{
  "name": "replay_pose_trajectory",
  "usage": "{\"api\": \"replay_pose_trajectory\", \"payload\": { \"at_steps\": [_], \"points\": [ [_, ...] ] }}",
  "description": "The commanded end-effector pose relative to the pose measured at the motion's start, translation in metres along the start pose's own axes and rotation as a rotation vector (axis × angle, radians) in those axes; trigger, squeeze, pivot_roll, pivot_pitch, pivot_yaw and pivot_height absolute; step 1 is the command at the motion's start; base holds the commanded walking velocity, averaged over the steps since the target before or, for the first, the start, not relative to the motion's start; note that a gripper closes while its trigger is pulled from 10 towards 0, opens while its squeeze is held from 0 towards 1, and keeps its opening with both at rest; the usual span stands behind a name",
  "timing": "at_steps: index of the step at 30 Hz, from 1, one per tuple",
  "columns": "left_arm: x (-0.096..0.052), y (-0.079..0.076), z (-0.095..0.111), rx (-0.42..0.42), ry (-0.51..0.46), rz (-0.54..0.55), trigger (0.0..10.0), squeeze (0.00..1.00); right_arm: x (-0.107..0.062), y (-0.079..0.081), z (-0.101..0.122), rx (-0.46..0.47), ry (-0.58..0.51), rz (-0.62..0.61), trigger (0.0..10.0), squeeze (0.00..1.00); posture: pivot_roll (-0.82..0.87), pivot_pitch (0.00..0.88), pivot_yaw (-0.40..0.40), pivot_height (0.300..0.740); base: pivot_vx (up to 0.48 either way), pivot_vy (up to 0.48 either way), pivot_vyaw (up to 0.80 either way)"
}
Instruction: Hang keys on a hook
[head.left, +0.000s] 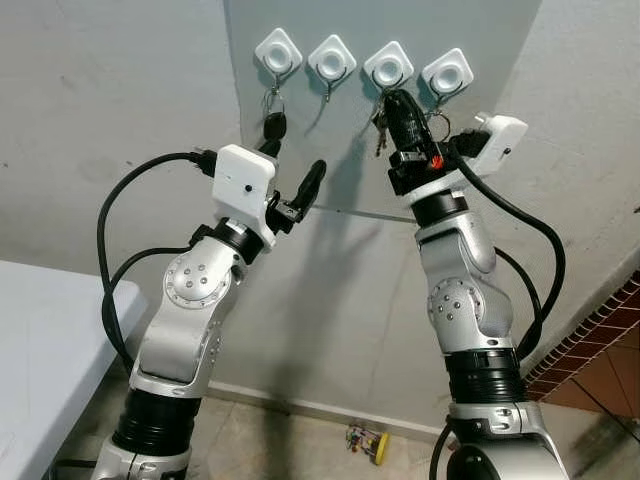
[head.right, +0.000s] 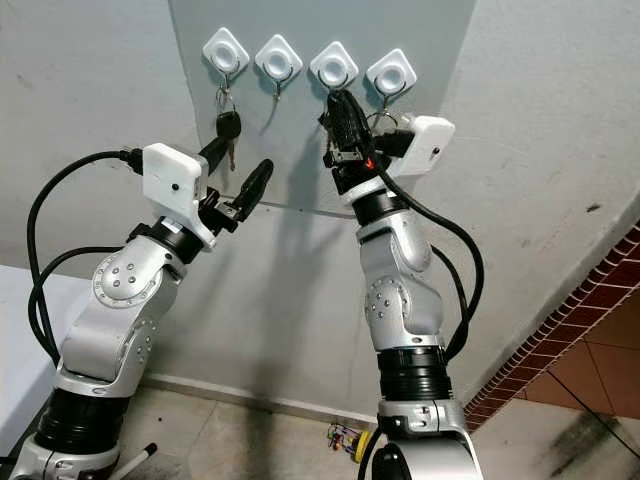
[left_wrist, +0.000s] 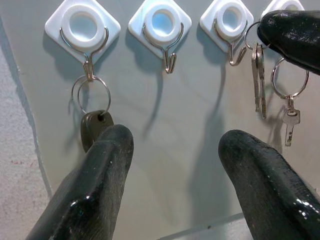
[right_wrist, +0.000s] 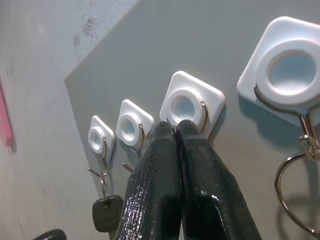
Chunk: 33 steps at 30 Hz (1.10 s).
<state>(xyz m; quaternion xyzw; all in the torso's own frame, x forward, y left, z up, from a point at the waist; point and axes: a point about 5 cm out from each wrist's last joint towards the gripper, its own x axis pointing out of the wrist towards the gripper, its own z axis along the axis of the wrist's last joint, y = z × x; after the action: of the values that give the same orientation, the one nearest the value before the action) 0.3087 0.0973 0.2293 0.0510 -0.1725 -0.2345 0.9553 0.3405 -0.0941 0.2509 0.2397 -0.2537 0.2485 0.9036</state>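
Keys (head.left: 381, 128) pinched in right gripper (head.left: 398, 100), fingers clenched together, tips up against third hook (head.left: 389, 68) of the four on grey wall panel (head.left: 400, 30) — ring just at the hook wire, seating not resolvable. Step in hand: threading ring over hook. Next likely needs a slight lift-and-settle, then release. Left gripper (head.left: 296, 180) spread wide, idle below first hook (head.left: 278, 52) — black key (head.left: 274, 125) already there.
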Motion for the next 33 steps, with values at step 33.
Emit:
{"api": "replay_pose_trajectory", "payload": {
  "at_steps": [33],
  "points": [
    [-0.0013,0.0037,0.0077,-0.008,-0.014,0.028,10.0,0.00,0.0056,-0.0062,-0.0003,0.274,-0.017,-0.094,10.0,0.00,-0.05,0.000,-0.037,0.724,0.000,0.000,0.00]
  ]
}}
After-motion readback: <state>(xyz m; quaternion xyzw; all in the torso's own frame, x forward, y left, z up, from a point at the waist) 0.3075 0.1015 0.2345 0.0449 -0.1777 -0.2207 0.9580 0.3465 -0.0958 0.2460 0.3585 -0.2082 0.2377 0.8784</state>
